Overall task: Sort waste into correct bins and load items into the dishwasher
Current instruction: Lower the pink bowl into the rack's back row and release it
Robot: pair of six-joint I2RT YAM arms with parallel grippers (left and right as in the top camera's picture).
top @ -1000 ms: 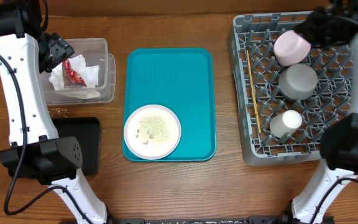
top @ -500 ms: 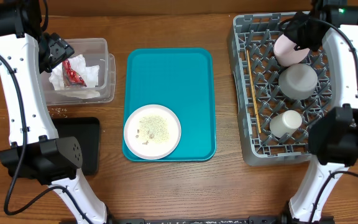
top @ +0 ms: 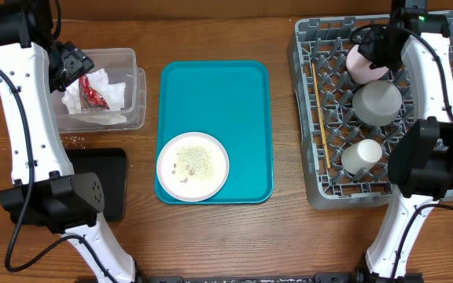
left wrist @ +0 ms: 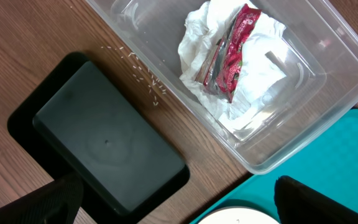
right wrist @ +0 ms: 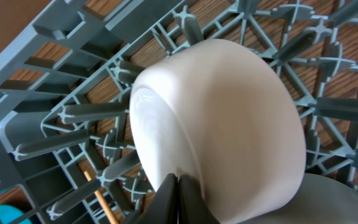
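Note:
The small pink dish (top: 366, 61) lies on its side in the grey dish rack (top: 309, 181), beside the grey-white bowl (top: 377, 103), white cup (top: 362, 156) and wooden chopsticks (top: 318, 102). My right gripper (top: 373, 43) is shut, and its tips (right wrist: 179, 186) touch the dish (right wrist: 229, 118) with nothing between them. The pale plate (top: 193, 165) with rice crumbs sits on the teal tray (top: 219, 102). My left gripper (top: 71, 64) is open and empty (left wrist: 179, 196) above the clear tub (left wrist: 328, 74), which holds napkins (left wrist: 253, 87) and the red wrapper (left wrist: 235, 53).
The black tray (top: 104, 181) lies in front of the clear tub (top: 136, 86). It also shows in the left wrist view (left wrist: 104, 143). Loose rice grains (left wrist: 145, 71) lie on the wood between them. The rack fills the right side of the table.
My right arm has come down over the rack, bringing its gripper to the pink dish. The dish and the left arm have not moved.

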